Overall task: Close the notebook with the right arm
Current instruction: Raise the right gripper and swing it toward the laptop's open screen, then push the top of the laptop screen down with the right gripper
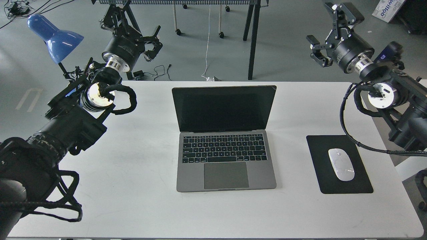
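Observation:
The notebook (225,143) stands open in the middle of the white table (140,186), its black screen upright and facing me, keyboard and trackpad toward the front edge. My right gripper (328,30) is open and empty, raised beyond the table's far right edge, well to the right of and behind the screen's top edge. The right arm (383,90) comes in from the right, with a blue-black box near the wrist. My left gripper (148,41) is open and empty, beyond the far left edge of the table.
A black mouse pad (338,163) with a white mouse (341,164) lies right of the notebook. A blue lamp (53,36) stands at the far left. A black table leg (253,40) and a white cable (207,43) are on the floor behind.

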